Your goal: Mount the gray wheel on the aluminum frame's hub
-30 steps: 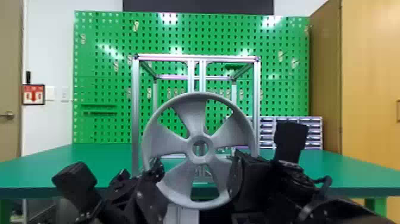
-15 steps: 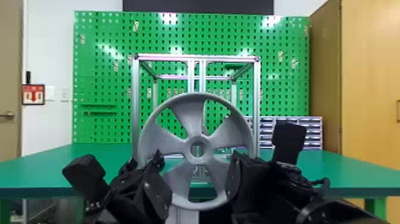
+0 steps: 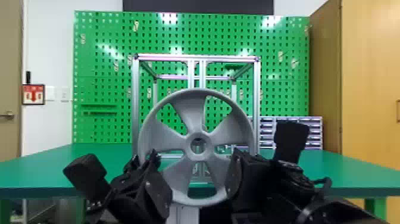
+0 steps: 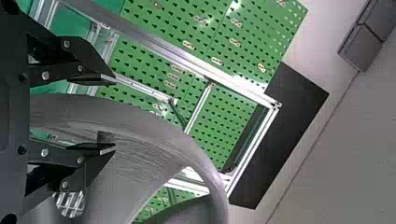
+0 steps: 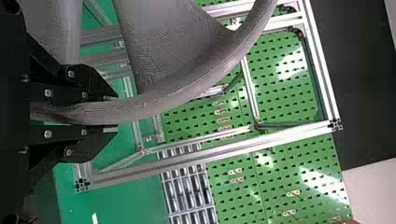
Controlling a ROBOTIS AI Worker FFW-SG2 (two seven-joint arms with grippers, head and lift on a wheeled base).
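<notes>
One gray wheel (image 3: 171, 140) stands upright in front of the aluminum frame (image 3: 166, 57), its center hole (image 3: 198, 144) roughly in line with the middle uprights (image 3: 190, 74) in the head view. The right claw (image 5: 116, 113) is clenched on the wheel's rim; the left claw (image 4: 115, 113) is spread, with the rim between its fingers but not pinched. The step in hand looks like securing the wheel for mounting. Next, the left claw probably needs to close, then both arms should bring the wheel square to the hub and push it on evenly. The wheel covers much of the frame's middle, so the fit is hard to judge, and a tilt could make it catch. Behind the green tabletop (image 3: 38, 172) are a pegboard (image 3: 101, 125) and small drawers (image 3: 266, 131), apparently out of the way.
</notes>
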